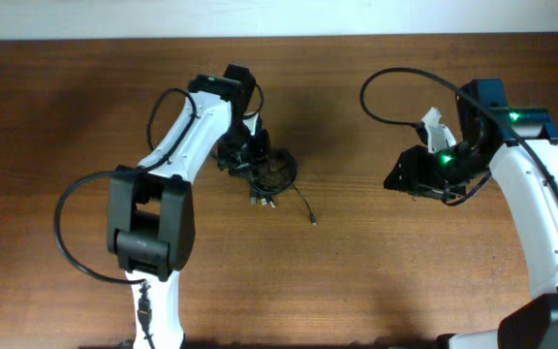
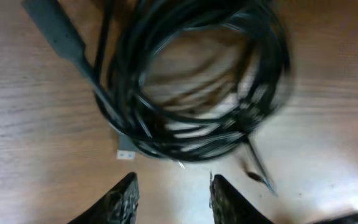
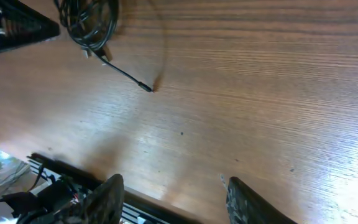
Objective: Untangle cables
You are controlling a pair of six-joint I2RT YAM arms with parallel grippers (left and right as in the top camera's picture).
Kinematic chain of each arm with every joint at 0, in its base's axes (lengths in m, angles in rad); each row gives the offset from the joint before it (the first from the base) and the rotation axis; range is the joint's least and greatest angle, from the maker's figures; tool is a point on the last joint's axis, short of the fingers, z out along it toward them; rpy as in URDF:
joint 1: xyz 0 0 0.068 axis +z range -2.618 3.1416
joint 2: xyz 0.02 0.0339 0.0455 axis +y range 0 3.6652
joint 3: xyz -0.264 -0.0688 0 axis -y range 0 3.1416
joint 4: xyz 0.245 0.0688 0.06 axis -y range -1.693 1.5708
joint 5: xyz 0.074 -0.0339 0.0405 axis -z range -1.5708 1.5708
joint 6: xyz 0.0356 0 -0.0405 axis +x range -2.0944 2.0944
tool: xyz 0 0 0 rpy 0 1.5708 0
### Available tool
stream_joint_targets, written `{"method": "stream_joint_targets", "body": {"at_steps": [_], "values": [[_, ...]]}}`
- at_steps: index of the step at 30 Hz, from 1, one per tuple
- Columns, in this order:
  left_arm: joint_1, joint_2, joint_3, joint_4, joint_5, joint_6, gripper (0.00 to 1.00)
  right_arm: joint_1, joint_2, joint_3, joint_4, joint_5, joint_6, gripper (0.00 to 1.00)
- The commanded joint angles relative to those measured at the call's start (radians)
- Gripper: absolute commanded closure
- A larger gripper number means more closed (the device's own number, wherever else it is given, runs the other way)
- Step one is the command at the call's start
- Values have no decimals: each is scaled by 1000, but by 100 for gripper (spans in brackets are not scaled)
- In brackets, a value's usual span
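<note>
- Left gripper [image 2: 173,200] sits nearest in the left wrist view, with its jaws apart and nothing between them.
- Cables [image 2: 126,93] lie straight ahead of it on the table [image 2: 328,124], just past the fingertips. There is no contact that I can see.
- They form one roundish coil of many turns, so the bundle has no clear long axis. The near rim of the coil runs crosswise to the jaws.
- A silver plug end [image 2: 125,151] pokes out at the coil's near-left edge. It is the closest bit to the left finger.
- A thicker black connector [image 2: 55,28] lies at the far left, pointing away from the coil.
- Right gripper [image 3: 176,200] also has its jaws wide apart and empty, hovering over bare wood.
- From the right side the coil is well apart, up in the far-left corner of that view.
- A loose tail [image 1: 303,208] runs out from the coil toward the right arm's side, ending in a small plug tip [image 3: 149,89].
- Judgement: the left arm is much nearer the bundle. For the right arm, the tail is the nearest piece to reach.
</note>
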Motion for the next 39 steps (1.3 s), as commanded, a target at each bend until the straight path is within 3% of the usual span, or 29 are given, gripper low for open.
{"method": "stream_joint_targets", "body": {"at_steps": [1,5,6,8,12,14,16,17,20,25,27,29,30,32,39], "values": [[-2,17,-76,71,-36,-87,53,-5,9,5,0,18,0,46],[2,17,-142,163,-36,-173,46,-5,9,5,-3,18,0,46],[2,17,-147,168,-35,-176,50,-5,9,5,-5,22,0,45],[2,18,-147,168,-36,-175,74,-5,9,5,-5,36,0,45],[2,18,-147,167,-63,-145,100,-5,9,5,-8,36,0,45],[2,18,-147,163,-70,-24,100,-5,9,1,-10,36,0,45],[2,19,-147,126,-114,13,98,-5,9,-2,-13,36,0,45],[2,18,-147,100,-158,13,86,-5,9,-3,-15,36,0,45],[7,18,-136,55,-182,13,67,-5,9,-6,-15,36,0,44],[25,18,-11,-50,-182,12,61,-5,9,-6,-15,36,0,44],[24,18,9,-57,-177,7,49,-5,9,-6,-15,36,0,44],[24,18,9,-53,-171,2,44,-5,9,-6,-15,36,0,44],[24,18,8,-45,-172,-22,44,-5,9,-6,-14,36,0,41],[17,25,2,-21,-171,-61,53,-5,9,-6,-14,36,0,40],[-58,116,-15,26,-172,-67,67,-5,9,-6,-13,36,0,40]]}}
